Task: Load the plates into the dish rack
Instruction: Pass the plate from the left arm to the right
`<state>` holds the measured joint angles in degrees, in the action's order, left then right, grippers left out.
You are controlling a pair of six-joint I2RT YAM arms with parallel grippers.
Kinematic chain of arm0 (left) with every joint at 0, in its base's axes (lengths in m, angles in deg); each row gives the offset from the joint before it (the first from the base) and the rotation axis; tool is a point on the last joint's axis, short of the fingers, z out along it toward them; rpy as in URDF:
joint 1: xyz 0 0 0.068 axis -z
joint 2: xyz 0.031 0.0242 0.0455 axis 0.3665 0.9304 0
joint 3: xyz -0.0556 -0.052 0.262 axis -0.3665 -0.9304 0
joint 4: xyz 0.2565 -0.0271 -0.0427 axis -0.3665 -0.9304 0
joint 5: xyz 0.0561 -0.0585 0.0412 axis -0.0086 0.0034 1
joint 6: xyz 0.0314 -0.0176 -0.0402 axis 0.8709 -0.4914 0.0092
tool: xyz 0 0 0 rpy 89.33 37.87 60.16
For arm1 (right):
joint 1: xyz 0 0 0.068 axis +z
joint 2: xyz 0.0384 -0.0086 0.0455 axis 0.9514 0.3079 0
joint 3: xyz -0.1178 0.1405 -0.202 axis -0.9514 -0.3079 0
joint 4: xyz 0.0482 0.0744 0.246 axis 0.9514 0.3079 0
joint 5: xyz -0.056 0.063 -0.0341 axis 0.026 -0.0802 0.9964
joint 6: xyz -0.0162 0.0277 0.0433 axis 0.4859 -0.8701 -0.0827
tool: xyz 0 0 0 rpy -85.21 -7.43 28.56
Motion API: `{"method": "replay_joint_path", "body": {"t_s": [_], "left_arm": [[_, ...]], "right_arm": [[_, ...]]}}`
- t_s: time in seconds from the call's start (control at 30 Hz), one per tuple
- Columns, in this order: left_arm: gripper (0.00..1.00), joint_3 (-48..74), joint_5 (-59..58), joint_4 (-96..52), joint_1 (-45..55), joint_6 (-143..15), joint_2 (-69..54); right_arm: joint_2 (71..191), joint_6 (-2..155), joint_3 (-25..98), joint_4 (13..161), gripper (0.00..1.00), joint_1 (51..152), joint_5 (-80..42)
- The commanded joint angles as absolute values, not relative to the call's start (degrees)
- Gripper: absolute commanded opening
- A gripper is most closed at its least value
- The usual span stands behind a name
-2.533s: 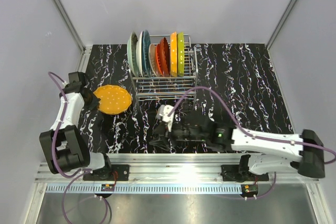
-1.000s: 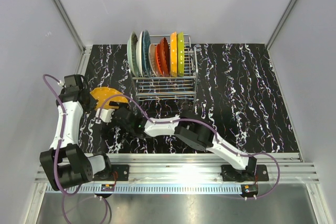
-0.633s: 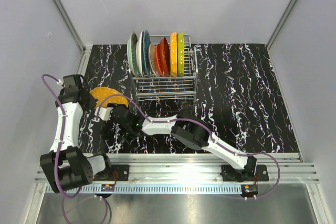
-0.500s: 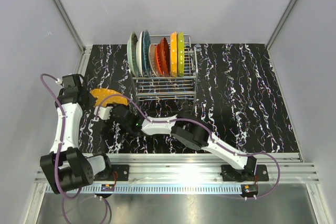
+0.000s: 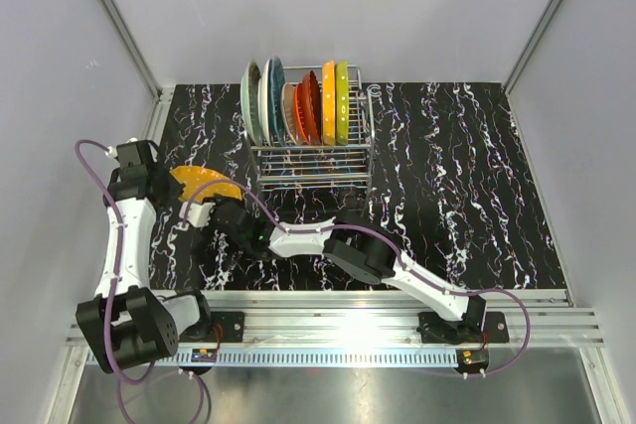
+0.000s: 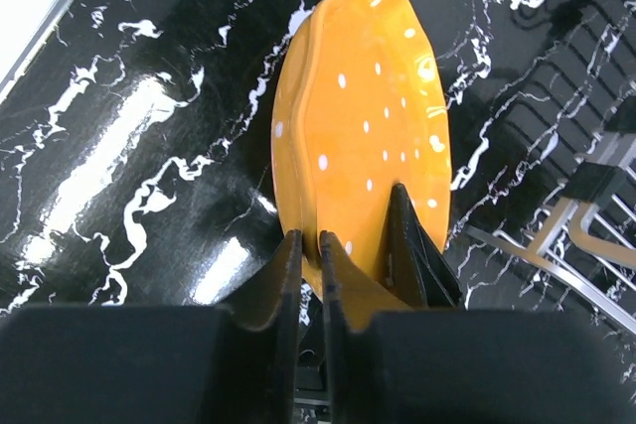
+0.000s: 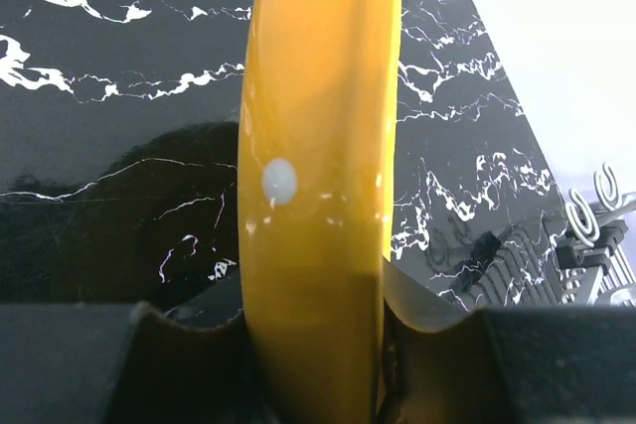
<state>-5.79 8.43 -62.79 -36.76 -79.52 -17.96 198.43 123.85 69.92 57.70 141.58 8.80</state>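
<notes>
The orange dotted plate point(image 5: 204, 184), flat before, is now held tilted near the table's point(image 5: 447, 166) left edge, clamped by the left gripper point(image 6: 306, 242) and the right gripper point(image 7: 316, 337).

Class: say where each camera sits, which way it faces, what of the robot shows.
Top: above and behind, looking down on table, dish rack, left arm, right arm.
Left wrist: on left arm, facing dotted face of orange plate; own jaws astride its rim.
Right wrist: on right arm, facing that plate edge-on; own jaws either side.
Shared: all three show the plate.
</notes>
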Motion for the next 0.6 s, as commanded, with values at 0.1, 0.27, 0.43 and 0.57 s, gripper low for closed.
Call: {"method": "replay_joint_path", "body": {"t_s": [0.1, 0.27, 0.43, 0.57], "left_arm": [[0.17, -5.3, 7.0, -62.0, -36.5, -78.3, -20.7], [0.46, -5.7, 7.8, -61.6, -36.5, -77.8, -22.2], [0.68, -5.6, 9.8, -61.6, -36.5, -77.5, -23.0], [0.81, -5.9, 10.3, -61.3, -36.5, -77.8, -24.0]], "right_arm": [[192.7, 119.8, 66.4, 54.3, 0.00, 143.2, 10.2], [187.7, 114.3, 62.2, 54.7, 0.00, 143.3, 10.5], [183.3, 110.4, 56.9, 54.6, 0.00, 143.5, 11.0], [181.0, 109.1, 53.7, 53.8, 0.00, 144.0, 11.9]]}}
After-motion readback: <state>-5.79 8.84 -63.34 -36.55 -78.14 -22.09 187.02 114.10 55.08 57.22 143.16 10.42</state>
